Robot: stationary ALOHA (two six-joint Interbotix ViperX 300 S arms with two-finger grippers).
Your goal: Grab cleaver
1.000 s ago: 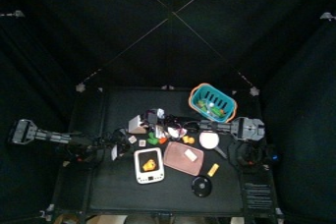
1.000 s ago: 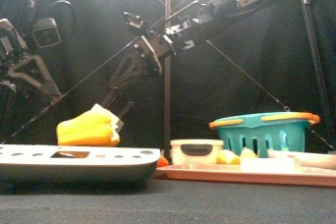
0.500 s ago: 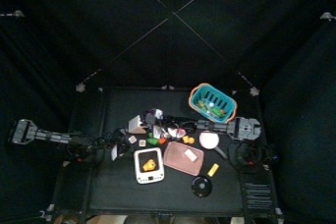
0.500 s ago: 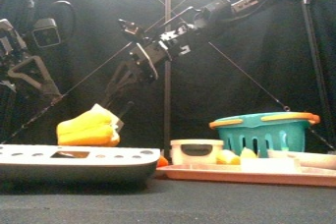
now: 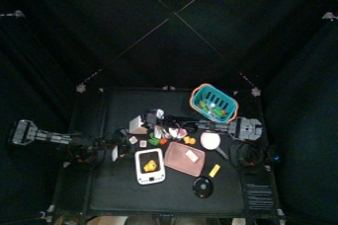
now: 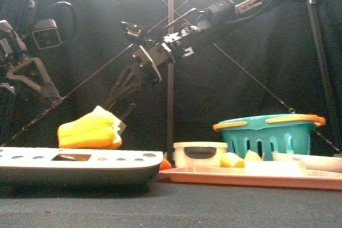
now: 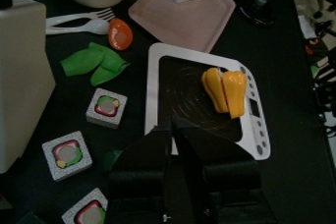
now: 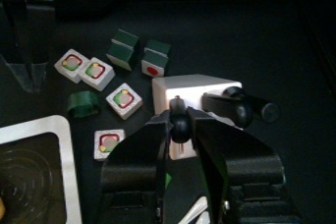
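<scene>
I am seeing the left claw hanging released near the surface's left edge; right claw around a black handle at the knife block, grip I cannot tell; cleaver, seemingly in that pale block, lying left of centre.

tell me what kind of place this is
Probably a robot test pen laid out as a toy kitchen: black curtains enclose a small black table, a teal basket sits on it, and a yellow pepper lies on a white toy cooktop.

A yellow pepper lies on a white-rimmed black toy cooktop, beside a pink board, green leaves, a teal basket and white, green-edged tiles.
</scene>
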